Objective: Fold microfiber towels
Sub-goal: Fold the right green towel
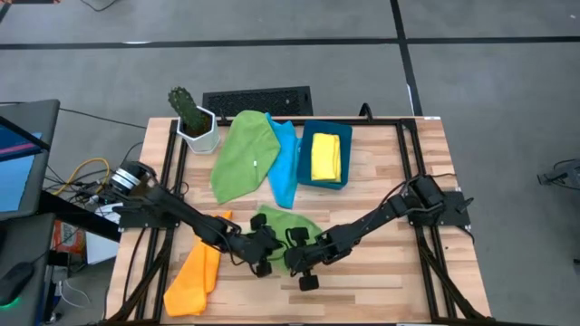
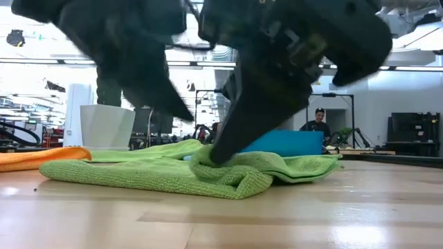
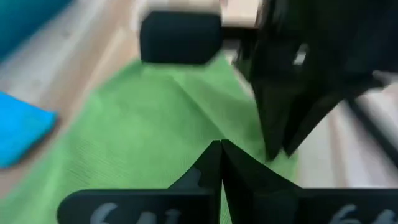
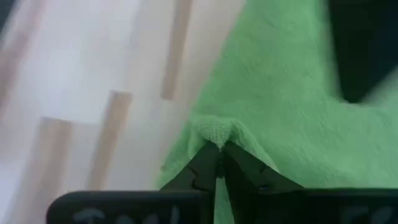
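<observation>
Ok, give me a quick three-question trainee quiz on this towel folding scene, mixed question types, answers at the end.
1. True or false: the yellow towel lies inside the blue bin.
2. What does the right gripper pinch? A) orange towel B) small green towel C) plant pot
3. Fill in: the orange towel lies beside the ___ arm.

Key:
1. True.
2. B: it pinches a fold of the small green towel, while the left gripper is shut over the same cloth.
3. Left.

Bright overhead light (wrist views blurred)
</observation>
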Robot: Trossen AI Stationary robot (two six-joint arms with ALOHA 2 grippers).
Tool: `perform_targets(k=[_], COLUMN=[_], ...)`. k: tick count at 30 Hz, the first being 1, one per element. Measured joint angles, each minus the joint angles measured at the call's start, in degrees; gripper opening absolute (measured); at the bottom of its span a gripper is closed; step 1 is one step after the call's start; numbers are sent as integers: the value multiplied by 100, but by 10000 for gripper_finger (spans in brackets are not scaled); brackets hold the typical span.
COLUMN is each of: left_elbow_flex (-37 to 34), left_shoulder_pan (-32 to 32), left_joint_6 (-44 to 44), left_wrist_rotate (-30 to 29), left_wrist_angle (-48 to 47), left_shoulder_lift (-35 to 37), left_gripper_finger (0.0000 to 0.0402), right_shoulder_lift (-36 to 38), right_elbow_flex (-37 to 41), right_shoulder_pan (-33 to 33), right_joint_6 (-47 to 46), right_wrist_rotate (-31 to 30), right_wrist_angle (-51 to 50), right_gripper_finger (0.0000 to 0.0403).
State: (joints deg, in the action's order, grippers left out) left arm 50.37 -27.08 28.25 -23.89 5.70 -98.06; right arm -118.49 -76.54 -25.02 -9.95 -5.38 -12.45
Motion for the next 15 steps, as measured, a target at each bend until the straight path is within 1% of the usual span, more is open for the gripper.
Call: perform_targets(k=[3,7,9,13,15], left_elbow_flex=[9,9,9,9,12], left_shoulder_pan=[-134,-409,-555,-803,-876], left_joint_6=[-98,-143,-112,-336,-429], left_wrist_rotate=[-64,-63,-185,-344,-357], left_wrist_angle=[113,360,372,580,581], left_shoulder_lift=[233,236,193,185,185], left_gripper_finger=[0,0,0,0,0], right_shoulder_lift=[4,4,4,58,112], right_elbow_flex=[1,3,-13,-259,-502], right_shoulder_pan=[32,87,121,153,165], right_joint_6=[60,196,167,143,141], right_wrist_rotate=[0,82,112,117,136], right_wrist_angle=[-16,234,257,-105,-508], right_gripper_finger=[69,95,111,146,160])
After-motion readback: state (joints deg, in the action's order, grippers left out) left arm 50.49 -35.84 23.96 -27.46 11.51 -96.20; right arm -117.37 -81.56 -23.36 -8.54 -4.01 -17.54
